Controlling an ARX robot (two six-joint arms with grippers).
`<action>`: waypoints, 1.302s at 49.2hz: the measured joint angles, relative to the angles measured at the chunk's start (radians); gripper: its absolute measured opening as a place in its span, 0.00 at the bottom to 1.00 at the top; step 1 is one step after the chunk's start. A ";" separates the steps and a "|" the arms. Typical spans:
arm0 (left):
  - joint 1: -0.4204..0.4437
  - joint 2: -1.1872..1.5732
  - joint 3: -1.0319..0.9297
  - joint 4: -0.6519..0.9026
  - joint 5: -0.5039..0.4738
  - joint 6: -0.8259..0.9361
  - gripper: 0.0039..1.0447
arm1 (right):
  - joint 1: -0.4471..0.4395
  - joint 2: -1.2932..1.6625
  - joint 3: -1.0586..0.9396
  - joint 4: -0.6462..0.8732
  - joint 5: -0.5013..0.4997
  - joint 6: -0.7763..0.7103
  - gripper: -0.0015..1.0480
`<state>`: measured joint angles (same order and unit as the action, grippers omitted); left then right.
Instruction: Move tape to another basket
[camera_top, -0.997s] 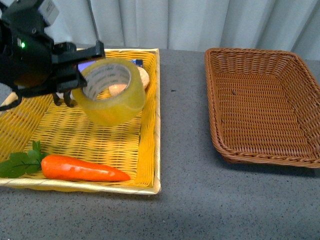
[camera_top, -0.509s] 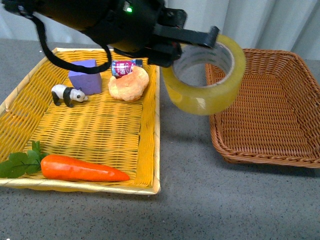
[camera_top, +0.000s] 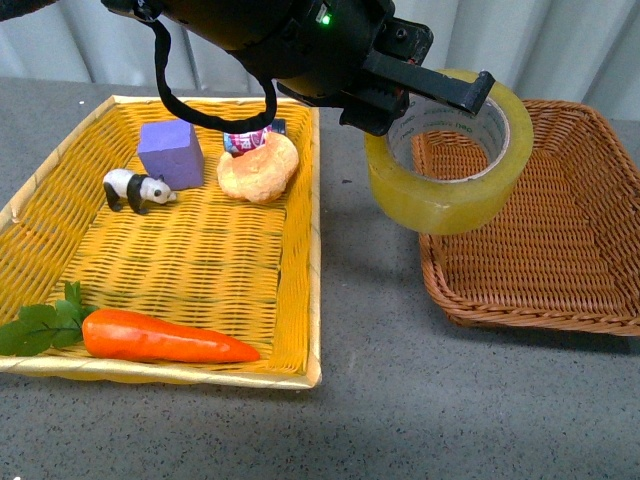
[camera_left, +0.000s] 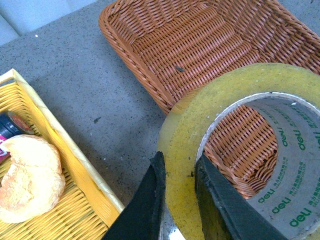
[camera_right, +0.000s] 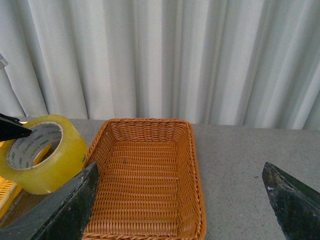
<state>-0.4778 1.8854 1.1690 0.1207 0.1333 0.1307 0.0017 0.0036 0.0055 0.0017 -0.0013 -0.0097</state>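
My left gripper (camera_top: 452, 96) is shut on the wall of the tape (camera_top: 448, 190), a wide yellowish roll with a white printed core. It holds the roll in the air over the left rim of the brown wicker basket (camera_top: 560, 200). In the left wrist view the two black fingers (camera_left: 150, 200) pinch the tape (camera_left: 190, 130) with the basket (camera_left: 200, 45) beyond. The right wrist view shows the tape (camera_right: 45, 160) beside the empty basket (camera_right: 145, 185). My right gripper (camera_right: 180, 200) is open, clear of the basket.
The yellow woven tray (camera_top: 300, 250) at left holds a carrot (camera_top: 160, 338), a panda figure (camera_top: 135, 188), a purple block (camera_top: 170, 152), a bread roll (camera_top: 258, 167) and a small bottle (camera_top: 245, 140). Grey tabletop (camera_top: 365, 320) lies between the two baskets. Curtains hang behind.
My left arm has carried the tape rightward, from above the yellow tray to above the brown basket's left rim. The tape now hangs a bit higher and flatter.
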 joint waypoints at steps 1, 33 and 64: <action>0.000 0.000 0.000 0.000 0.000 0.000 0.13 | 0.000 0.000 0.000 0.000 0.000 0.000 0.91; 0.000 0.001 0.000 0.000 0.000 0.000 0.13 | -0.080 0.888 0.375 0.113 -0.275 0.104 0.91; 0.000 0.001 0.000 0.000 0.000 0.000 0.13 | 0.130 1.545 0.784 0.068 -0.323 0.092 0.91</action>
<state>-0.4778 1.8866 1.1690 0.1207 0.1329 0.1310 0.1314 1.5482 0.7895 0.0692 -0.3241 0.0822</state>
